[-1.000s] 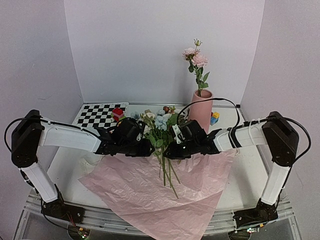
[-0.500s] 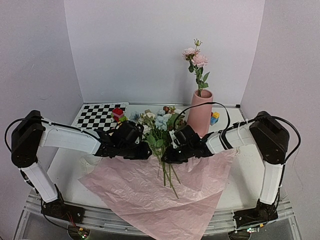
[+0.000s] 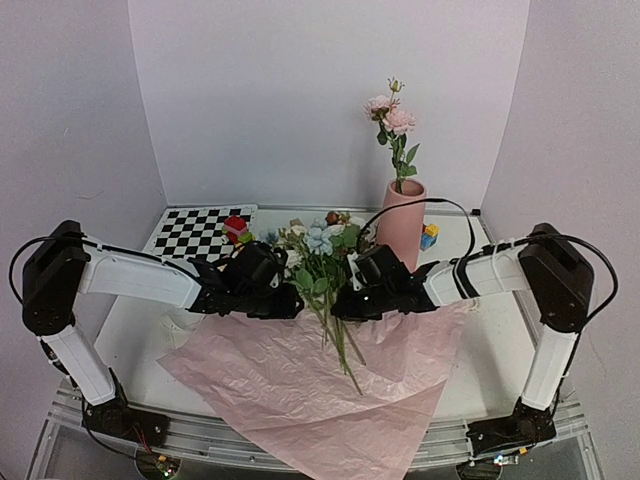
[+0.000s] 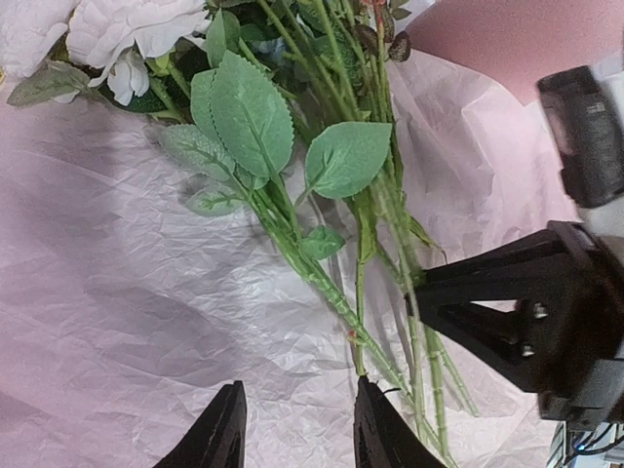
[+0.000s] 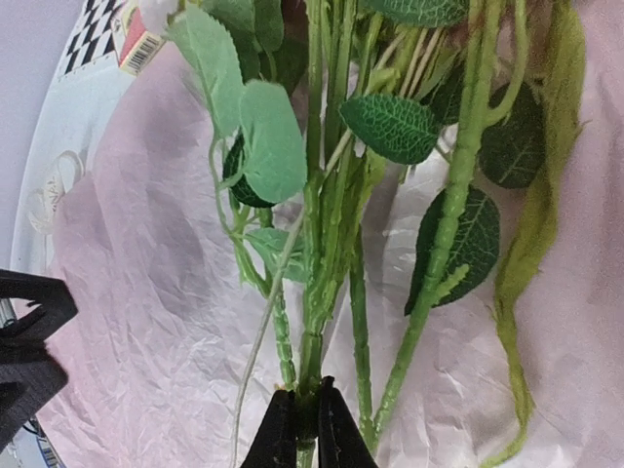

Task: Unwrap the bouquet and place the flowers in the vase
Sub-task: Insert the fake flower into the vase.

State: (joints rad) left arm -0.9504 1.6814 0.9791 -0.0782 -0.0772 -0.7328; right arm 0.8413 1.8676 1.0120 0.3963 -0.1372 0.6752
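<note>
A: Flowers [image 3: 322, 262], where?
B: Unwrapped, over opened pink paper [image 3: 280, 380], between both fingers. R fingers [image 5: 281, 429] pinch several stems low down; L fingers [image 4: 219, 434] spread, empty, just beside stems.
A: Next?
B: Prob. lift, carry to vase [image 3: 402, 215] beyond R fingers.

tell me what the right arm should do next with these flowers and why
Probably lift toward the tall matte pink vase: the right gripper is shut on green artificial flower stems above the crinkled pink paper sheet, and the left gripper stands open beside them.
</note>
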